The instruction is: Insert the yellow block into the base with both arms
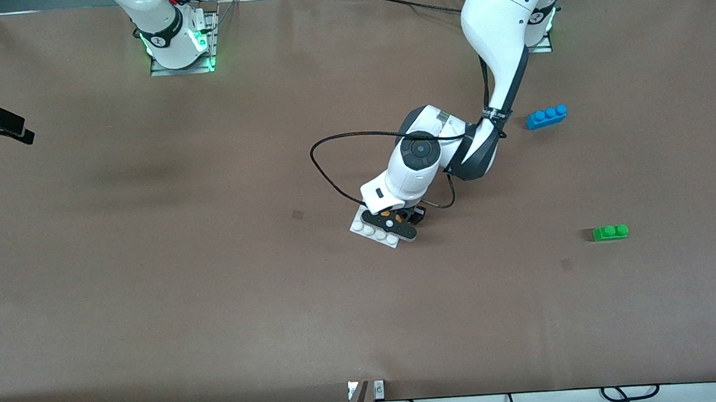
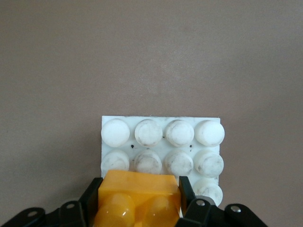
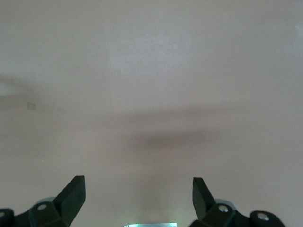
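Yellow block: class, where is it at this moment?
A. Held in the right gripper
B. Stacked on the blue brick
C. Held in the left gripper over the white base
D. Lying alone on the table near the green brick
C: the left gripper is shut on the yellow block, right over the studded white base.

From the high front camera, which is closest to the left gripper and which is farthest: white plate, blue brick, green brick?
1. White plate: right under the left gripper.
2. Blue brick: toward the left arm's end, farther from the camera.
3. Green brick: toward the left arm's end, nearer the camera.

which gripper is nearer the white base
Left. The left gripper is over the base, shut on the yellow block. The right gripper waits open above bare table.
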Controlling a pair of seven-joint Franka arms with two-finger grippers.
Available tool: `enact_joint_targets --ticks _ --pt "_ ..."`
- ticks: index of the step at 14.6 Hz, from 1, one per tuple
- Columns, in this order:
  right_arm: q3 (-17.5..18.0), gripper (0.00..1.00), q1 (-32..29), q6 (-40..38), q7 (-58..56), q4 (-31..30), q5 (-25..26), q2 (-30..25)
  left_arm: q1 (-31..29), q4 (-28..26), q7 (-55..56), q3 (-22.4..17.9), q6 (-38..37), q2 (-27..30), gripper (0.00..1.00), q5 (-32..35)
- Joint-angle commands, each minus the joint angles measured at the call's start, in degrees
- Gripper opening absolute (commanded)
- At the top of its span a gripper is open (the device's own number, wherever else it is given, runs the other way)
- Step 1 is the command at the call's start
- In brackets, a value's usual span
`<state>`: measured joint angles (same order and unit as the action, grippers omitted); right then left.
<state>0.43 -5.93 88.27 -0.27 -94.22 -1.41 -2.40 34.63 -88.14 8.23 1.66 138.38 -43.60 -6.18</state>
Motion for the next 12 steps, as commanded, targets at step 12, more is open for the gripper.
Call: enact_joint_targets --ticks 12 --pt "0.19 1.0 -0.58 -0.02 -0.17 -0.96 0.09 -1.02 2.1 -1.24 -0.05 -1.66 0.57 -0.69 0.39 -2.16"
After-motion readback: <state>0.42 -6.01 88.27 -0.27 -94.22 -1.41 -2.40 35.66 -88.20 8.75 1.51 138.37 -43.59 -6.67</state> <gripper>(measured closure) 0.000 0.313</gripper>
